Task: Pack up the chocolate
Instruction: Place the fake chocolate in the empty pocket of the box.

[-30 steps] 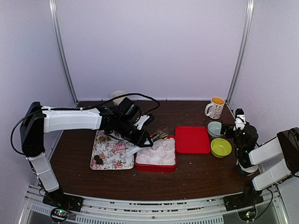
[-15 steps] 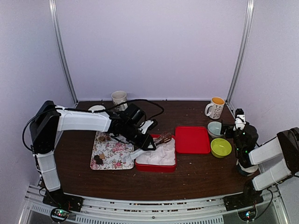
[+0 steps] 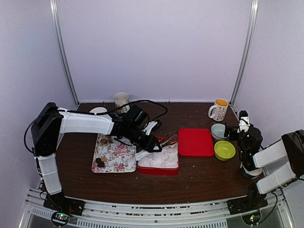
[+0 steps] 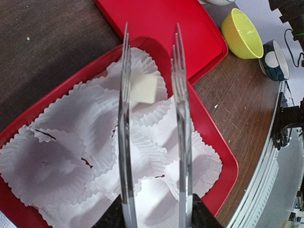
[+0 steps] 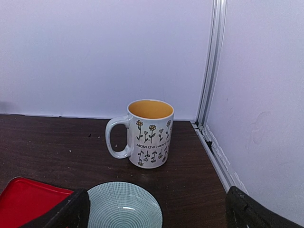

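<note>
My left gripper [image 4: 154, 217] is shut on a pair of metal tongs [image 4: 125, 123], which reach out over the red box [image 4: 216, 142] lined with white paper cups [image 4: 71, 156]. The tong blades stand apart. A light tan piece of chocolate [image 4: 143, 89] lies in a paper cup against the left blade, narrower than the gap. In the top view the left gripper [image 3: 145, 138] hangs over the box [image 3: 159, 169]. More chocolate pieces [image 3: 100, 162] sit on the floral tray [image 3: 118, 154]. My right gripper [image 5: 156, 213] is open and empty at the far right [image 3: 236, 128].
The red lid [image 3: 195, 141] lies right of the box. A teal bowl [image 3: 218, 130], a yellow-green bowl [image 3: 224, 150] and a flowered mug [image 3: 219, 109] stand near the right arm. Another mug [image 3: 121, 99] and a white dish [image 3: 98, 110] are at the back left.
The left arm moved slightly right over the red box. The tong blades have spread apart and the tan piece now rests in a paper cup. The right arm stayed still.
</note>
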